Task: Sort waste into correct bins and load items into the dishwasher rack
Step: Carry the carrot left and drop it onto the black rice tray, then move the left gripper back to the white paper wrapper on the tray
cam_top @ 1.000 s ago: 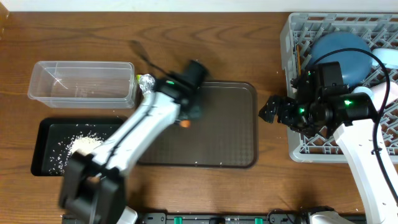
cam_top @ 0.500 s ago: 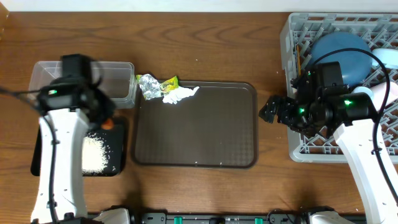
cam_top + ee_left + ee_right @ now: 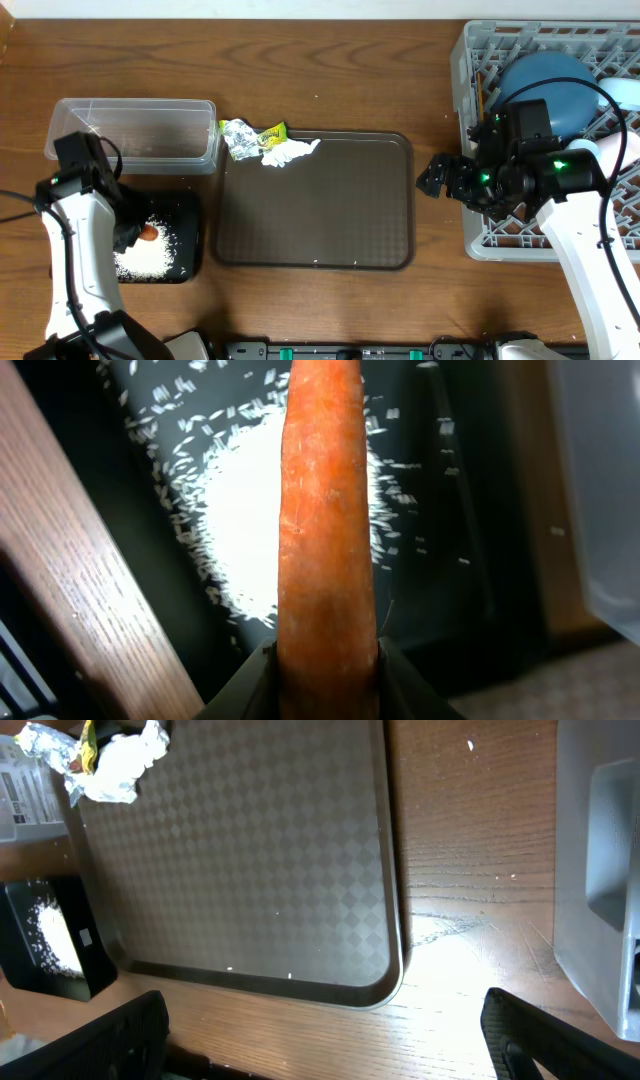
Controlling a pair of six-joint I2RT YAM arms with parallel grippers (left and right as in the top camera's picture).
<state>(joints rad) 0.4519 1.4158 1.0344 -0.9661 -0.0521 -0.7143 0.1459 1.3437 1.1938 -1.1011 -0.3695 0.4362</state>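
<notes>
- My left gripper [image 3: 133, 238] is clamped on the carrot [image 3: 325, 510], above the black tray [image 3: 190, 240] and its rice [image 3: 150, 260].
- The carrot's long axis runs straight out from the gripper, tapering away from it.
- Wrapper [image 3: 238, 135] and tissue [image 3: 290, 152] sit at the brown tray's [image 3: 320, 210] far-left corner.
- My right gripper [image 3: 440, 178] hangs wide and empty over the wood-grain desk [image 3: 350, 70], beside the rack [image 3: 470, 60].
</notes>
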